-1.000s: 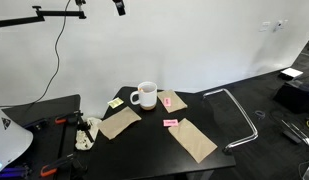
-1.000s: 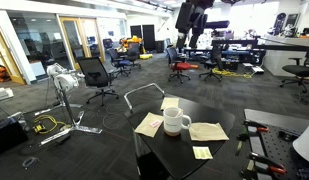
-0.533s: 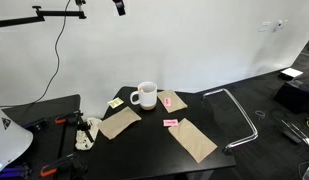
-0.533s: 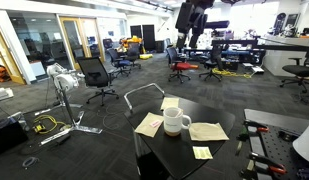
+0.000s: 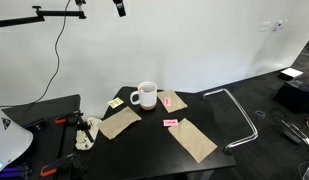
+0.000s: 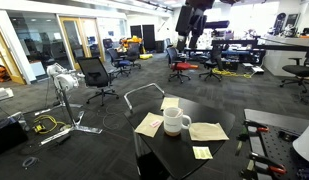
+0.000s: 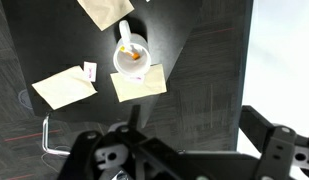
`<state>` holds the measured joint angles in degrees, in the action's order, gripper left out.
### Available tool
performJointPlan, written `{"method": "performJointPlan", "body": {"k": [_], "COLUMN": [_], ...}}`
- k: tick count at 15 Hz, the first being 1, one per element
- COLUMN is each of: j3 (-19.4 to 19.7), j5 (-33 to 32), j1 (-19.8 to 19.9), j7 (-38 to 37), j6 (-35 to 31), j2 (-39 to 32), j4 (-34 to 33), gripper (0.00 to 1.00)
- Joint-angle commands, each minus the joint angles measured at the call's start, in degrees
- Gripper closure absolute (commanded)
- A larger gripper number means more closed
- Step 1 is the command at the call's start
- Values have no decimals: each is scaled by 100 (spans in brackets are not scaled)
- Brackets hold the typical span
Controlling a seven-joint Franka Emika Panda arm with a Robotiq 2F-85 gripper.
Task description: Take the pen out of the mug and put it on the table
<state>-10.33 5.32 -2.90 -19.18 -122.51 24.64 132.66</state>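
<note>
The white mug (image 5: 144, 95) stands on the black table (image 5: 154, 150) and shows in both exterior views (image 6: 175, 121). In the wrist view the mug (image 7: 131, 58) is seen from straight above, with the orange pen (image 7: 135, 57) lying inside it. My gripper (image 7: 184, 140) hangs high above the table, far from the mug. Its two fingers are wide apart and hold nothing. In both exterior views it is only partly in frame at the top edge (image 5: 119, 6) (image 6: 194, 14).
Brown paper sheets (image 5: 119, 123) (image 5: 192, 140) (image 7: 64, 86) lie around the mug, with small pink (image 5: 171, 123) and yellow (image 5: 115, 102) sticky notes. A bent metal tube frame (image 5: 239, 110) stands beside the table. Office chairs (image 6: 94, 72) stand behind.
The gripper has stayed where it was at the top of an exterior view. The mug, pen and papers have not moved.
</note>
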Motion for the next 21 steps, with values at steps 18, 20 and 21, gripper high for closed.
{"method": "performJointPlan", "body": {"k": [18, 20, 21], "j3": [520, 516, 522], "j5": [-431, -573, -615], "j1": [-135, -137, -134], "j7": [2419, 2361, 2350], "j6": [998, 691, 548], "j2": [-1470, -1466, -1480], "j4": [-417, -261, -209], "gripper": [0, 0, 0]}}
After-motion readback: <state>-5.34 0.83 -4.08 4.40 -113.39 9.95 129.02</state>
